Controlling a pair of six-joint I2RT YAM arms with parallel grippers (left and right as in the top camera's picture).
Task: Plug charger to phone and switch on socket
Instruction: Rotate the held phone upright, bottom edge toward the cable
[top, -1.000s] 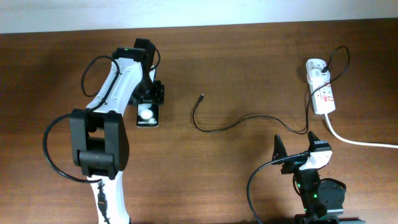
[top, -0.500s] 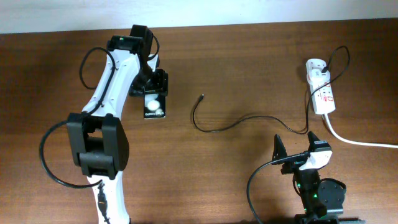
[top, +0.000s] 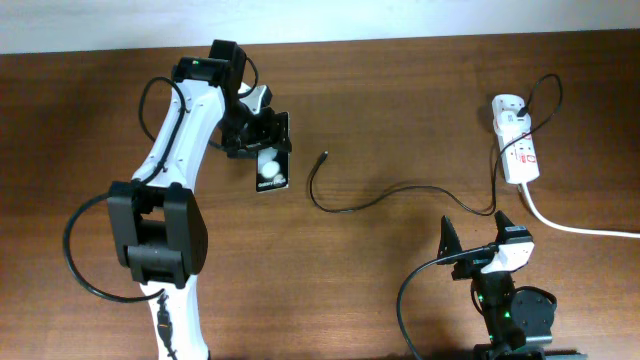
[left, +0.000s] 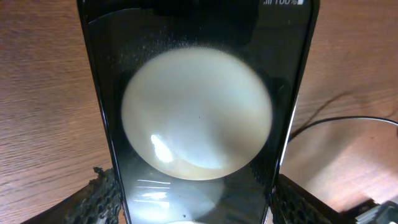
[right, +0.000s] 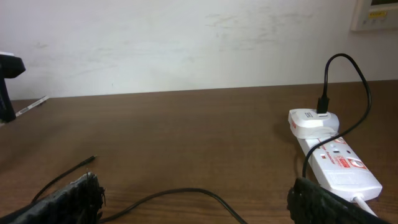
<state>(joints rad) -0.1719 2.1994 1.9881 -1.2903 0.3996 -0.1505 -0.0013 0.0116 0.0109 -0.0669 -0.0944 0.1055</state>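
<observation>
My left gripper (top: 258, 139) is shut on the black phone (top: 270, 160), whose white round shape fills the left wrist view (left: 196, 112); the phone lies tilted, its free end toward the front of the table. The black charger cable (top: 370, 205) runs across the table, its plug tip (top: 325, 156) lying a little right of the phone, its other end at the white adapter (top: 508, 108) on the white socket strip (top: 520, 150). The cable (right: 180, 194) and the socket (right: 336, 165) show in the right wrist view. My right gripper (top: 478, 238) is open and empty at the front right.
A thick white cord (top: 575, 228) leaves the socket toward the right edge. A pale wall (right: 186, 43) stands behind the table's far edge.
My left gripper has carried the phone to the right and turned it, so its free end now lies closer to the cable tip. The right arm has not moved.
</observation>
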